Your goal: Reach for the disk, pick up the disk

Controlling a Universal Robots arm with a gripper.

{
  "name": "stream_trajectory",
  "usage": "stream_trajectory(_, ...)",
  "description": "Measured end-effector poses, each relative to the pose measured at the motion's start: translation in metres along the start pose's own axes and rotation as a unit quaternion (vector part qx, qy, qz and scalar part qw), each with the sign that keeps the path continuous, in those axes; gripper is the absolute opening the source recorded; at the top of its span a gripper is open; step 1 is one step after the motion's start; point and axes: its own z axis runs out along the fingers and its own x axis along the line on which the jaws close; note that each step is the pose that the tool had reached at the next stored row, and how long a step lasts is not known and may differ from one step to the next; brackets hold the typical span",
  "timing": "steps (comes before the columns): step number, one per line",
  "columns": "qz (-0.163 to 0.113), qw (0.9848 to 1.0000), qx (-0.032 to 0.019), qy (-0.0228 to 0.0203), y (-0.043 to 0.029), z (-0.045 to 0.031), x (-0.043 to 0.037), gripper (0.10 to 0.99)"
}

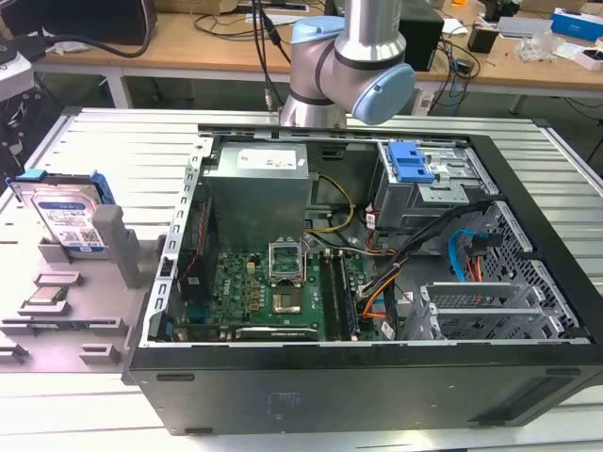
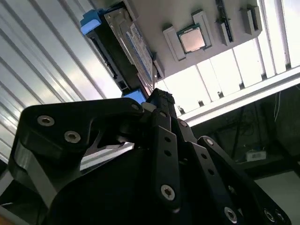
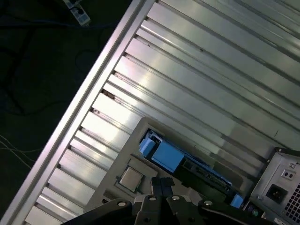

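The disk (image 1: 68,217) stands on edge in a slot of the grey fixture plate (image 1: 57,330), at the exterior view's left. It is a silver drive with a white-and-blue label and blue side rails. In the second wrist view the disk (image 2: 133,47) lies beyond the black gripper (image 2: 159,98), with a gap between them. In the first wrist view the gripper (image 3: 162,183) hangs above the disk (image 3: 166,157), its fingertips drawn together with nothing between them. The arm's (image 1: 349,66) silver and blue joints rise at the back of the bench, behind the case.
An open black computer case (image 1: 377,377) lies on the ribbed metal bench (image 1: 113,141), showing its motherboard (image 1: 273,292) and a blue latch (image 1: 410,162). A small square CPU chip (image 1: 45,296) (image 2: 192,40) rests on the fixture near the disk. The bench edge (image 3: 89,103) drops off to dark floor.
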Motion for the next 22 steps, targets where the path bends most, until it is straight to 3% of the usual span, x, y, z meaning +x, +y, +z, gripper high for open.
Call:
stream_trajectory(2,-0.031,0.9995,0.0,0.0012,0.0,0.0,0.0,0.106)
stream_trajectory(4,-0.043,0.9991,0.0,0.0017,0.0,0.0,0.0,0.106)
stream_trajectory(7,-0.079,0.9969,0.0,0.0031,0.0,-0.0001,0.0,0.106)
stream_trajectory(9,-0.108,0.9942,0.0001,0.0041,0.0,0.0,0.0,0.106)
stream_trajectory(15,-0.153,0.9881,0.0001,0.0059,0.0,0.0,0.0,0.106)
stream_trajectory(17,-0.175,0.9845,0.0001,0.0067,0.0,0.0,0.0,0.106)
stream_trajectory(21,-0.194,0.981,0.0001,0.0075,0.0,-0.0001,0.0,0.106)
stream_trajectory(22,-0.204,0.9789,0.0001,0.0079,0.0,0.0,0.0,0.106)
